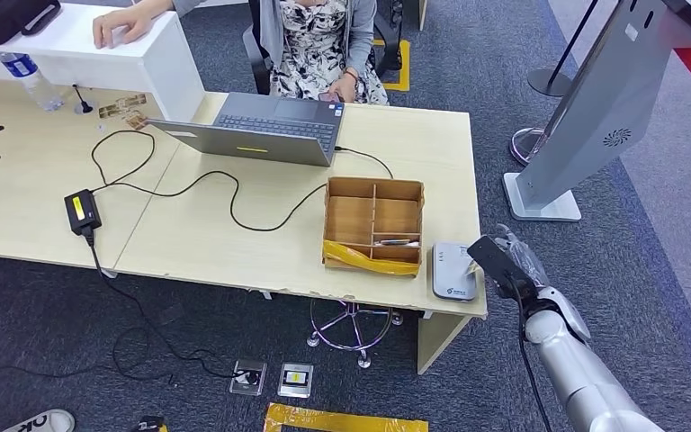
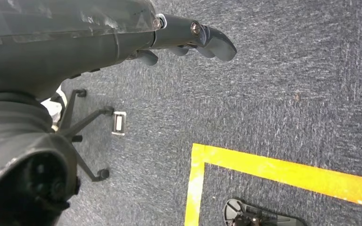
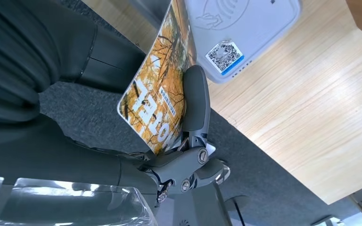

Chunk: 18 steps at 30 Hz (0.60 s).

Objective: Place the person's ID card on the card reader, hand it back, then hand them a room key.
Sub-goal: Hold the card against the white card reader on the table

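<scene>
Right hand [image 1: 510, 255], at the lower right of the head view just past the desk's end, pinches a glossy card printed with orange autumn foliage and the white word HOTEL [image 3: 158, 101]; in the right wrist view the thick grey thumb [image 3: 195, 101] presses across the card's printed face. That card sits edge-on beside the white, rounded-corner card reader [image 1: 453, 270], which lies flat on the lower right corner of the pale wooden desk [image 1: 234, 243] and carries a small QR sticker. Whether card and reader touch cannot be told.

Left hand [image 2: 188, 40] hangs above dark grey carpet [image 2: 287, 94] marked with yellow tape [image 2: 283, 169], its dark fingers curled in loosely around nothing.

Just left of the reader stands a brown cardboard divided box [image 1: 373, 225] with yellow tape on its front edge. Further up the desk an open grey laptop [image 1: 265, 128] faces a seated person in a floral dress [image 1: 324, 49], whose one hand rests on a white raised counter [image 1: 135, 54] at the upper left. A black power adapter [image 1: 82, 211] and its cable lie on the left part of the desk.
</scene>
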Each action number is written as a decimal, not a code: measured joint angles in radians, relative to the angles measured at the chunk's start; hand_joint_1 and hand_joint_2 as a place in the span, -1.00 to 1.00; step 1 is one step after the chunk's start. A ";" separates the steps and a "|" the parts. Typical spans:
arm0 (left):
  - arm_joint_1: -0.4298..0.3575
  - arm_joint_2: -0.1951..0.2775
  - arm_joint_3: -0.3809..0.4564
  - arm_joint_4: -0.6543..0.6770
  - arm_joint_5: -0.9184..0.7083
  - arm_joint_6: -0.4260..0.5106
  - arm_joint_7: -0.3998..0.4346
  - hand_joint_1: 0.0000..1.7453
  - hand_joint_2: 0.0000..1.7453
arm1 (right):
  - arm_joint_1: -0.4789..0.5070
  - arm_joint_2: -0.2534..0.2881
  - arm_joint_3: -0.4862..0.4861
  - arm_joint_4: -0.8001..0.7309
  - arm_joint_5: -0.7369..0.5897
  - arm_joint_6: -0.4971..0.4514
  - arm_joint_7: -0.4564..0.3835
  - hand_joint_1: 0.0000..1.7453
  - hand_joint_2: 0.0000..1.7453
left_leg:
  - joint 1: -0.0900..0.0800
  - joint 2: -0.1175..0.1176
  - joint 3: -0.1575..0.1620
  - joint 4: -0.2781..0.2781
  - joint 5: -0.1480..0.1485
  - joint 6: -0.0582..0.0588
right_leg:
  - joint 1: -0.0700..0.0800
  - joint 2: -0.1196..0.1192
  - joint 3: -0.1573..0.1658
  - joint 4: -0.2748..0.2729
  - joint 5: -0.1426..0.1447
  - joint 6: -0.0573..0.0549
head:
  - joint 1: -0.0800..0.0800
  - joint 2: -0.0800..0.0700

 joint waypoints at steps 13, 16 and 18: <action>-0.001 -0.003 0.000 -0.001 -0.013 -0.001 0.004 -1.00 -1.00 | 0.052 0.020 0.057 -0.059 -0.027 -0.013 0.034 1.00 1.00 | 0.000 0.001 0.001 0.000 0.000 0.000 | 0.000 0.000 0.000 0.000 0.000 0.000 | 0.000 0.000; -0.001 -0.003 0.000 -0.001 -0.015 -0.001 0.007 -1.00 -1.00 | 0.066 0.021 0.067 -0.079 -0.035 -0.016 0.047 1.00 1.00 | 0.000 0.001 0.001 0.000 0.000 0.000 | 0.000 0.000 0.001 0.000 0.000 0.000 | 0.000 0.000; -0.001 -0.003 0.000 -0.002 -0.016 -0.002 0.008 -1.00 -1.00 | 0.071 0.020 0.076 -0.093 -0.044 -0.018 0.059 1.00 1.00 | 0.000 0.001 0.001 0.000 0.000 0.000 | 0.000 0.000 0.001 0.000 0.000 0.000 | 0.000 0.000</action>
